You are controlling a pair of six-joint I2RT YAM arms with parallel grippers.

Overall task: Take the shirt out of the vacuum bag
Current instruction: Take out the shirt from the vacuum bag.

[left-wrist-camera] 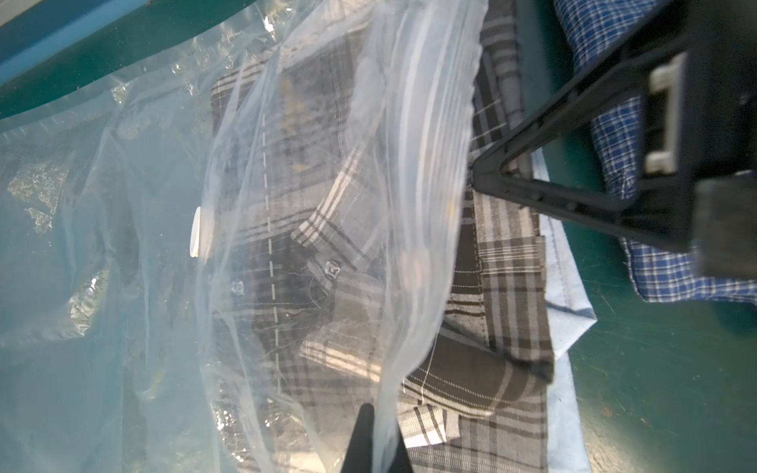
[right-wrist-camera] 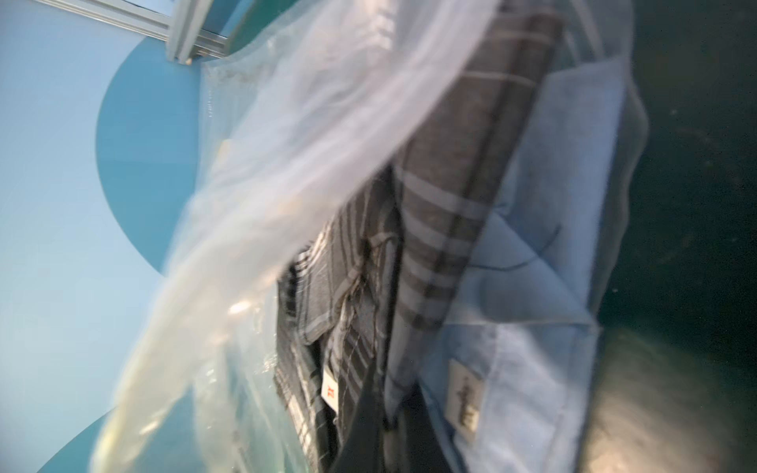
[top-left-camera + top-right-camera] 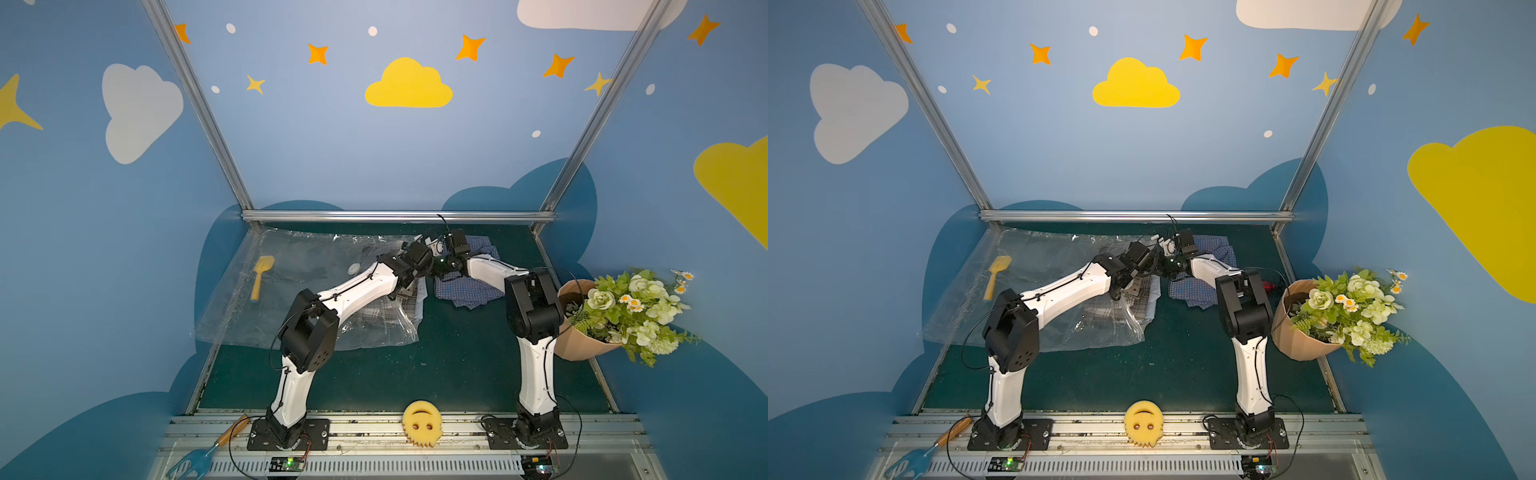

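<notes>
At the far left of the near rail lay a blue fork tool (image 3: 195, 461) with a wooden handle. Left half of the green table (image 3: 457, 374): vacuum bag (image 3: 232, 307) spread flat, clear and crinkly, mouth facing the centre. Yellow scoop (image 3: 259, 276) lay in the bag's left part; on the film or under it, couldn't tell. Round white valve (image 3: 354, 269) sat further right, just beside the left forearm. Left gripper (image 1: 375, 422) was clenched on the bag's top layer at the zip edge, holding that film lifted off the cloth, so the mouth gaped. Grey plaid shirt (image 1: 508, 286) lay folded at the mouth, partly under the film and partly sticking out, on top of a light blue shirt (image 1: 569, 311). Yellow smiley sponge (image 3: 421, 424) sat on the near rail between the arm bases. Right gripper (image 2: 395, 395) was at the mouth, jaws closed on the edge of the grey plaid shirt; the wrist view was blurred, so how much cloth it had was unclear. Right of it, a blue checked shirt (image 3: 461, 291) lay crumpled on the table, outside the bag, partly under the right arm. Far right: paper-wrapped pot (image 3: 582, 345) of white and green flowers, tilted, at the table edge.
</notes>
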